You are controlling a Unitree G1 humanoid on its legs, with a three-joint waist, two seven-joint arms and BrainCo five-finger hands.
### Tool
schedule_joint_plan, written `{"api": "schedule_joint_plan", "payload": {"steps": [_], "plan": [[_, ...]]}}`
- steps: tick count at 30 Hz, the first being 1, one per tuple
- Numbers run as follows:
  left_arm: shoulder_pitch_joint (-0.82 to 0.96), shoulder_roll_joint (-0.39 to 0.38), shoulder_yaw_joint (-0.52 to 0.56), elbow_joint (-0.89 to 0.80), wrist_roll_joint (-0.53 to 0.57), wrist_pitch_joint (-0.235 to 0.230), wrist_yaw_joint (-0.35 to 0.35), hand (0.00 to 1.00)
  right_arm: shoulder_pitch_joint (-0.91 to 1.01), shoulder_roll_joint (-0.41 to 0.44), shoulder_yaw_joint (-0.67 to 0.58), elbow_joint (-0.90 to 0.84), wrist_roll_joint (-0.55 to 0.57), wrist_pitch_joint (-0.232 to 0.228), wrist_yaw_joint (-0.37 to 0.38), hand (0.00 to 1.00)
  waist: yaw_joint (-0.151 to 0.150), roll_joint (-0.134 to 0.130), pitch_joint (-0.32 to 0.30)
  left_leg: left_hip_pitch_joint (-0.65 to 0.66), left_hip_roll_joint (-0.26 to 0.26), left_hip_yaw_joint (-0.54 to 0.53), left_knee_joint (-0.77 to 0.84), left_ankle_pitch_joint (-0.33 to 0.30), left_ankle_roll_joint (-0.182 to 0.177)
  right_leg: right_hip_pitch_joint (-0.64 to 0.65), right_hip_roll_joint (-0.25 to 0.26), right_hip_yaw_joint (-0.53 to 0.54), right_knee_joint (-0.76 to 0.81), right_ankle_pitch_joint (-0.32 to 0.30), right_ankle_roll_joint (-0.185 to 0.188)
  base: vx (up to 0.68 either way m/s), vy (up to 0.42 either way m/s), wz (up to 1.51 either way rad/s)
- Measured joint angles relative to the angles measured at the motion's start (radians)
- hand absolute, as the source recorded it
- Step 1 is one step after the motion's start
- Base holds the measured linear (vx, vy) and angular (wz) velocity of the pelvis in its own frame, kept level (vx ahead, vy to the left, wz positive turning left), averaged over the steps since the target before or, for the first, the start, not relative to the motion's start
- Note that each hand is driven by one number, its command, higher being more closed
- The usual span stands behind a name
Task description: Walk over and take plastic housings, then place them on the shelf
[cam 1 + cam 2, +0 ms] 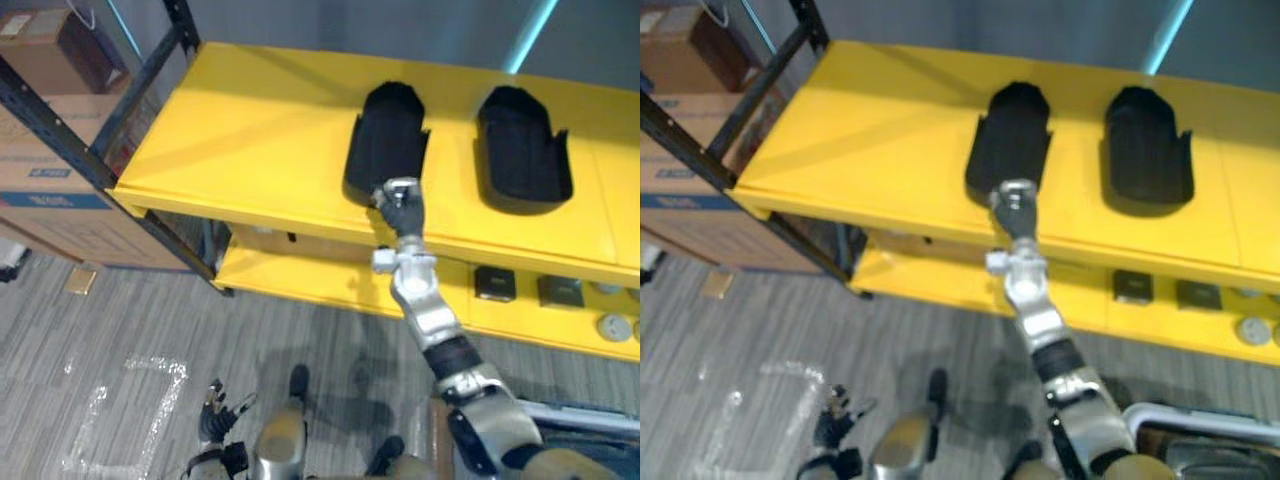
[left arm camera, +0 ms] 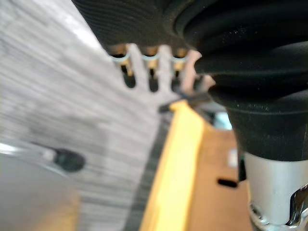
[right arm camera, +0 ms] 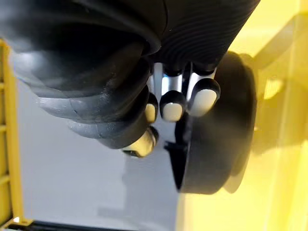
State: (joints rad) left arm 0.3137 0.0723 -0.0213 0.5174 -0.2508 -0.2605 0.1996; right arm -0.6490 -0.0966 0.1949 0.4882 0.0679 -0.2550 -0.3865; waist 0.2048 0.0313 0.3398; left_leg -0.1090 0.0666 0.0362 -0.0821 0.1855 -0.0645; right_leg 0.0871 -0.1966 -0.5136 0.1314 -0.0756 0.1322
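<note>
Right hand setting a plastic housing down at the front edge of the yellow shelf

The right hand (image 1: 402, 210) reached over the front edge of the shelf (image 1: 240, 130) and met the near end of the black housing (image 1: 385, 140). Its fingers (image 3: 173, 103) lay curled closed beside the part, with the thumb apart and nothing pinched. A second housing (image 1: 522, 150) lay on the same board, towards the right edge and well apart from the first. The left hand (image 1: 215, 412) hung low over the floor with loose, spread fingers, holding nothing. The placing looked almost done. A clean finish probably called for a nudge towards the back edge, so that no end overhung the front. The hand then needed to lift straight off, without hooking the open rim or skewing the part towards its neighbour.
</note>
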Motion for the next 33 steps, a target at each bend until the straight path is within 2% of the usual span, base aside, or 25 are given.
{"api": "schedule_joint_plan", "payload": {"steps": [9, 13, 19, 22, 28, 33], "plan": [[-0.001, 0.0, -0.001, 0.019, -0.027, -0.001, -0.013, 0.0, -0.028, 0.005, 0.006, 0.016, 0.069, 0.003, 0.077, 1.0, 0.001, 0.004, 0.005, 0.002, 0.003, 0.001, 0.0, 0.0, -0.001, -0.014, -0.008, 0.002, 0.036, -0.024, -0.001, -0.01, -0.021, -0.01], [-0.002, -0.001, -0.003, 0.028, -0.027, -0.001, -0.013, 0.0, -0.028, 0.022, 0.045, -0.017, 0.076, 0.031, 0.087, 1.0, -0.002, 0.014, 0.023, 0.005, 0.007, 0.001, 0.0, 0.0, -0.003, -0.018, -0.008, 0.003, 0.05, -0.032, -0.003, -0.02, -0.038, -0.01], [-0.006, 0.001, -0.022, 0.062, -0.028, -0.011, -0.012, 0.0, -0.034, 0.046, 0.091, -0.026, 0.025, 0.081, 0.057, 1.0, 0.0, 0.015, 0.032, 0.004, 0.006, 0.0, 0.0, -0.002, -0.006, -0.021, -0.011, 0.001, 0.061, -0.043, -0.001, -0.01, -0.033, 0.01], [-0.006, 0.001, -0.025, 0.062, -0.043, -0.027, -0.012, 0.0, -0.064, 0.047, 0.089, -0.019, 0.015, 0.081, 0.034, 1.0, 0.0, 0.016, 0.033, 0.002, 0.007, 0.0, 0.0, -0.002, -0.006, -0.029, -0.014, 0.001, 0.075, -0.051, -0.003, 0.0, -0.042, 0.0], [-0.007, 0.001, -0.029, 0.064, -0.057, -0.028, -0.006, 0.0, -0.076, 0.047, 0.075, -0.019, 0.015, 0.069, 0.034, 1.0, -0.001, 0.016, 0.033, 0.002, 0.008, -0.001, 0.0, -0.003, -0.008, -0.033, -0.015, 0.001, 0.087, -0.061, -0.004, 0.0, -0.045, 0.01], [-0.009, 0.001, -0.029, 0.065, -0.058, -0.031, -0.006, 0.0, -0.086, 0.051, 0.075, 0.001, 0.011, 0.069, -0.01, 1.0, -0.001, 0.017, 0.035, 0.002, 0.009, 0.001, 0.0, -0.003, -0.008, -0.034, -0.015, 0.003, 0.086, -0.061, -0.004, -0.01, -0.038, -0.01]]}}
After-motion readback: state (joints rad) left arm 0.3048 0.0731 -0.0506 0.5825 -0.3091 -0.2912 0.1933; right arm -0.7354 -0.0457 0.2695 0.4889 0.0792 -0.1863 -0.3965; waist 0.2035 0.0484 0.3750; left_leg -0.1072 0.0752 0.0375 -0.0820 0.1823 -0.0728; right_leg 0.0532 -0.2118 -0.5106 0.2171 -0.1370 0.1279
